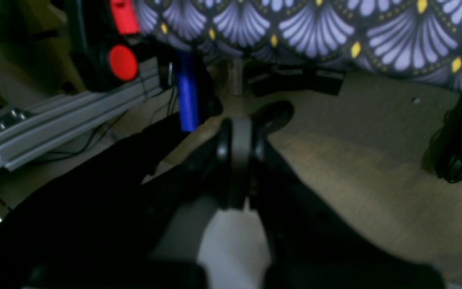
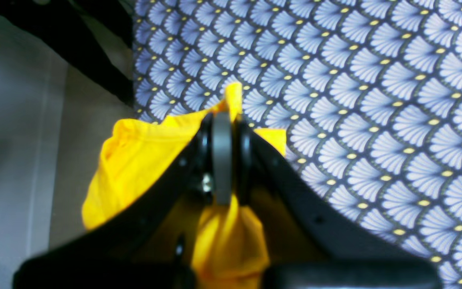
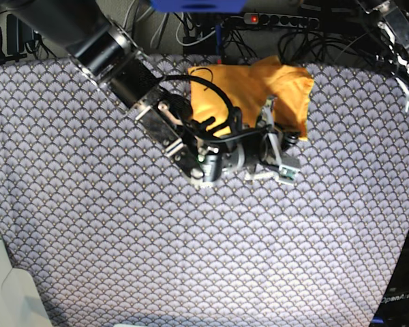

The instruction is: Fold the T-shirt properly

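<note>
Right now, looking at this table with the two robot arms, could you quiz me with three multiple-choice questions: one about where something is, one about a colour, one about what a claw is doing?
1. Where does the T-shirt lie on the patterned cloth?
A. near the far edge
B. in the near corner
C. hanging off the side

2. What colour is the T-shirt?
A. green
B. yellow-orange
C. white

3. What is the right claw doing?
A. hanging wide open above the cloth
B. shut on the T-shirt
C. holding a cup

Answers:
1. A: the base view shows it near the top edge of the cloth.
2. B: both the base and right wrist views show plain yellow-orange fabric.
3. B: in the right wrist view the jaws are pressed together with yellow fabric bunched between and around them.
</note>
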Controlling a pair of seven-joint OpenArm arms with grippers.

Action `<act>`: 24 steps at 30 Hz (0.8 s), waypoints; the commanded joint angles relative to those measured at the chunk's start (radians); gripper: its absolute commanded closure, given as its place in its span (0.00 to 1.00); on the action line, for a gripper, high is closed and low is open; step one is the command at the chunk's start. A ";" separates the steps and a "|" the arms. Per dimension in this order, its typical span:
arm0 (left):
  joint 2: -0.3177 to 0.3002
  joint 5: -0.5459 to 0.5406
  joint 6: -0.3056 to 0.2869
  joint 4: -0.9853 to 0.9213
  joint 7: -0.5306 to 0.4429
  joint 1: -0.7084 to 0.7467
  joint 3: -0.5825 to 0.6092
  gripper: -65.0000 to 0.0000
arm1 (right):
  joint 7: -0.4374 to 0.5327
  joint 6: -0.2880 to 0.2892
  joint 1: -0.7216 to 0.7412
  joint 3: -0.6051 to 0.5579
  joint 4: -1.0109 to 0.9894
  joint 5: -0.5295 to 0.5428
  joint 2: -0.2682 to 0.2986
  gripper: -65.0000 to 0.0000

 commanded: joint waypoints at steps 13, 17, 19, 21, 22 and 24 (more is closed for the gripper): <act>-0.017 0.014 0.005 0.018 -0.003 -0.003 -0.001 1.00 | 0.035 -0.001 0.042 0.030 -0.096 0.026 -0.015 1.00; -0.017 0.013 0.005 0.018 -0.003 -0.003 0.000 1.00 | 0.035 -0.001 0.039 0.028 -0.096 0.026 -0.025 1.00; -0.017 0.013 0.005 0.018 -0.003 -0.003 0.000 1.00 | 0.035 -0.001 0.021 0.021 -0.096 0.026 -0.028 1.00; -0.017 0.013 0.005 0.018 -0.003 -0.003 -0.001 1.00 | 0.035 -0.001 0.010 0.021 -0.096 0.025 -0.031 1.00; -0.015 0.013 0.005 0.018 -0.003 -0.003 -0.003 1.00 | 0.035 -0.001 0.007 0.021 -0.096 0.025 -0.038 1.00; -0.015 0.014 0.005 0.018 -0.003 -0.003 -0.004 1.00 | 0.036 -0.001 0.005 0.021 -0.102 0.025 -0.045 1.00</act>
